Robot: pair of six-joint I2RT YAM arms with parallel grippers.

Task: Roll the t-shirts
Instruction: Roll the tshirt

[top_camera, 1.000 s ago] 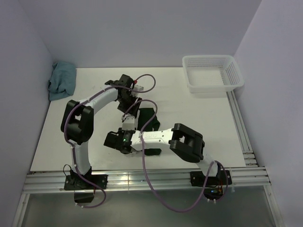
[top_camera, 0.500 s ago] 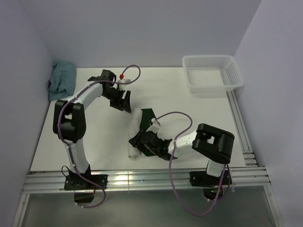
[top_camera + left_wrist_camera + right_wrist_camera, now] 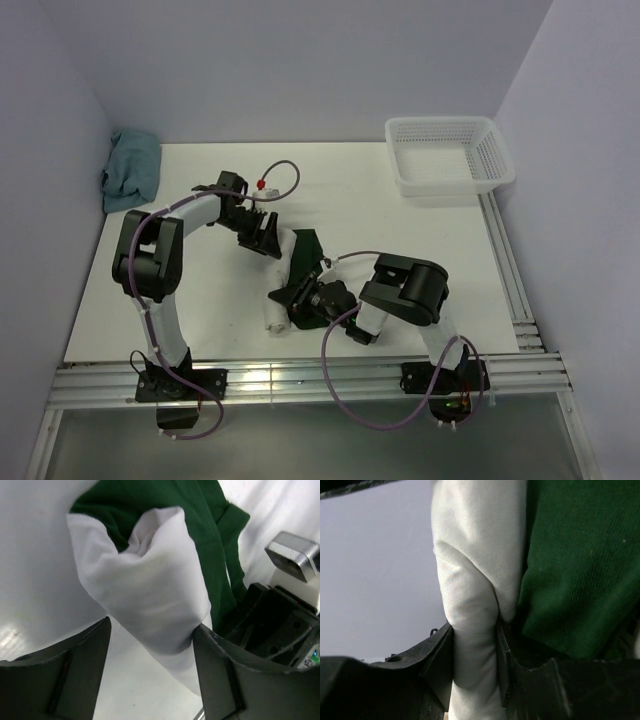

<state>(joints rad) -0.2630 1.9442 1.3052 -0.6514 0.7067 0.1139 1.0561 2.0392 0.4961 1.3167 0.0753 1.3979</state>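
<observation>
White table [image 3: 200, 300], lavender walls on three sides. Teal cloth [image 3: 132, 170] bunched in the far left corner, white basket [image 3: 437, 121] at far right. Neither is in play.

The t-shirt [image 3: 283, 272] lies mid-table as a loose cream roll running roughly near to far, with its green sleeve [image 3: 308, 248] spilling out on the right side. I see only this one shirt.

Left gripper [image 3: 265, 235] sits at the far end of the roll. From its wrist view the jaws stand apart and straddle the white roll end [image 3: 150, 590]. One finger brushes the cloth and the other is off it, so it is not holding.

Right gripper [image 3: 288, 300] is around the middle of the roll. Its wrist view shows the jaws pinched tight on a fold of white fabric [image 3: 470, 555], green cloth just beside.

Risks, as I read them:
- The far end is unsecured. If I tug with the right arm, the roll could slide or unwind.
- The sleeve is outside the roll, so it may trail and loosen the layers.
- The right pinch looks like only a few layers, so lifting may peel them off.
- The arms are close together and could clash.
</observation>
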